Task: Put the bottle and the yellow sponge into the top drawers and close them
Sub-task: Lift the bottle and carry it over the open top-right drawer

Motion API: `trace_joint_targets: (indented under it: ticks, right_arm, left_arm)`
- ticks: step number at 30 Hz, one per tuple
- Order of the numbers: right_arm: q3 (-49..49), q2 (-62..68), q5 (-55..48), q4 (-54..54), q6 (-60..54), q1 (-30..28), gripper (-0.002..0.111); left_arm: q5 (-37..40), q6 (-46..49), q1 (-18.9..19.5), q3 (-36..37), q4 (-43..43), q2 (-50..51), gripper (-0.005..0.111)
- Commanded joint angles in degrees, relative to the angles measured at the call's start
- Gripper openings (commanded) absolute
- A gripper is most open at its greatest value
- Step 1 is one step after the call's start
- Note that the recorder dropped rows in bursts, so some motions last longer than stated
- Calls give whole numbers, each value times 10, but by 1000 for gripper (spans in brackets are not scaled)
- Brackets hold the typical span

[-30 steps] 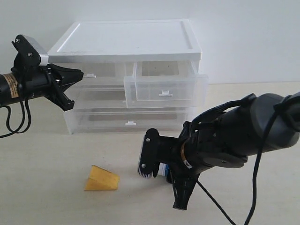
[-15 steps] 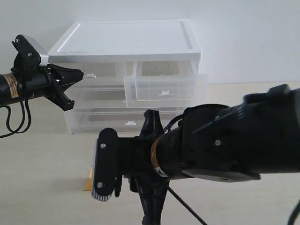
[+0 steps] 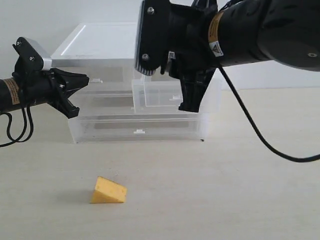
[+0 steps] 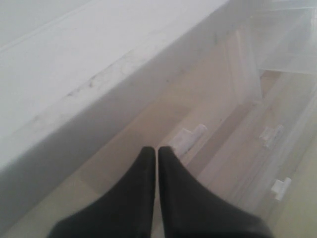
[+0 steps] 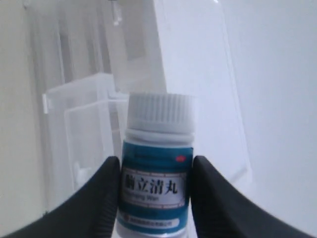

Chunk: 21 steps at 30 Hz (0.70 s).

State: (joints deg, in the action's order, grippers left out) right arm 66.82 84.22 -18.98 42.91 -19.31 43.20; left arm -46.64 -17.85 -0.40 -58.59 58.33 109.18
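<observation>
Bottle (image 5: 156,168) clamped in my right tool (image 5: 156,166), left tool (image 4: 157,151) pressed together; releasing off-centre could bounce it off the open top drawer (image 3: 155,97) rim.

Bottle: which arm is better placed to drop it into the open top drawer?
Right. The right end effector grips the bottle, facing the pulled-out top drawer. The left end effector is shut and empty, beside the closed top drawer and its handle.

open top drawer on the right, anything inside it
Nothing shows through the visible part of the small translucent white plastic drawer; the right gripper, holding the white teal-labelled pill bottle, covers the rest.
</observation>
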Motion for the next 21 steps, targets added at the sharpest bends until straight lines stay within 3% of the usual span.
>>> trace_joint_targets:
  ticks: [1,15,18,21]
  right_arm:
    - [8,34,-1,3,-56,-27,0]
    - [26,72,32,26,-48,-44,1]
    - [26,72,32,26,-34,-44,14]
    - [26,72,36,27,-34,-44,36]
  left_arm:
    - [34,-4,2,-10,-44,2,4]
    - [37,-1,2,-10,-46,8,4]
    - [37,-1,2,-10,-46,21,4]
    - [34,-1,2,-10,-46,32,4]
